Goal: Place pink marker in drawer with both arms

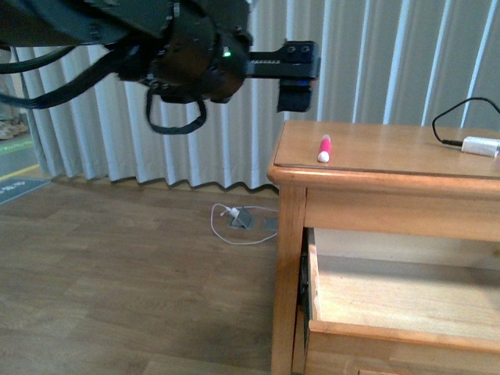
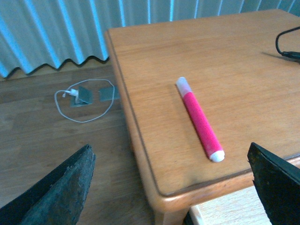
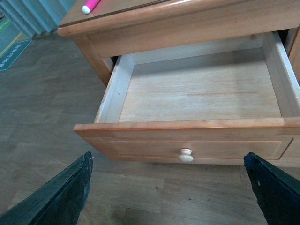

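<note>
The pink marker lies flat on the cabinet top near its left front corner, white end toward the front edge. My left gripper hovers open above and in front of that corner. In the left wrist view the marker lies ahead of the open gripper, untouched, both fingers well apart from it. The drawer is pulled out and holds nothing. My right gripper hangs open in front of the drawer front, near its round knob. The marker's tip shows above.
A white adapter with a black cable sits at the cabinet top's right end. A white cord and floor socket lie on the wooden floor left of the cabinet. A pleated curtain hangs behind.
</note>
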Controlling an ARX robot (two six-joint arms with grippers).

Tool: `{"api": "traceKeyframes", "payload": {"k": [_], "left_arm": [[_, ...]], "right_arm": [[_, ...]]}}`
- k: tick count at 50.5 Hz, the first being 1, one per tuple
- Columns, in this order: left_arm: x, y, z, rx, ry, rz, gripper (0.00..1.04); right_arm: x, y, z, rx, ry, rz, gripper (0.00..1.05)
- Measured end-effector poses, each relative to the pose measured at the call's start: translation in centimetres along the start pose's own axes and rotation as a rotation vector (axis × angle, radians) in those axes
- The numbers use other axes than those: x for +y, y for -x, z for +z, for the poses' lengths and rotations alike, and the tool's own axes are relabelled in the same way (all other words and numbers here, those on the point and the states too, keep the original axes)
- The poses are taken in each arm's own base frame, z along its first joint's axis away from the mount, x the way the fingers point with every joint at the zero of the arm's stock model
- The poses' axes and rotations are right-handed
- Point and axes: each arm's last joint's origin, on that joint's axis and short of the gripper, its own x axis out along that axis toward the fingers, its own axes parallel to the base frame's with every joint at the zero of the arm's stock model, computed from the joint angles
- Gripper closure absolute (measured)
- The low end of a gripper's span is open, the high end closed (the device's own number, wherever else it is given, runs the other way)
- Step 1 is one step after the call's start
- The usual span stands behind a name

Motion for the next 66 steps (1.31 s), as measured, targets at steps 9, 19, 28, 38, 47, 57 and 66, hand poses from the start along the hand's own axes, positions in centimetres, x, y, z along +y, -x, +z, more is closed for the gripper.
{"api": "traceKeyframes", "payload": {"k": [9, 19, 28, 38, 47, 57, 66], "left_arm": [[-2.1, -4.5, -0.1, 0.031, 0.011, -0.031, 0.06], [-3.9, -7.4, -0.6, 0.064, 0.021, -0.091, 0.06], [-4.8, -8.7, -1.7, 0.134, 0.012, -0.064, 0.06], [-5.0, -9.4, -2.7, 0.175, 0.000, -0.032, 0.06], [-5.0, -9.5, -2.8, 0.185, -0.001, -0.017, 0.06], [-4.9, -9.8, -2.8, 0.200, -0.011, -0.004, 0.27], [-4.3, -10.2, -2.7, 0.203, -0.010, 0.011, 0.55]], "right_arm": [[0.0, 0.0, 0.0, 0.000, 0.000, 0.000, 0.08], [0.0, 0.0, 0.0, 0.000, 0.000, 0.000, 0.08], [0.0, 0.0, 0.0, 0.000, 0.000, 0.000, 0.08], [0.0, 0.0, 0.0, 0.000, 0.000, 0.000, 0.08], [0.0, 0.0, 0.0, 0.000, 0.000, 0.000, 0.08], [0.0, 0.0, 0.0, 0.000, 0.000, 0.000, 0.08], [0.0, 0.0, 0.0, 0.000, 0.000, 0.000, 0.08]]}}
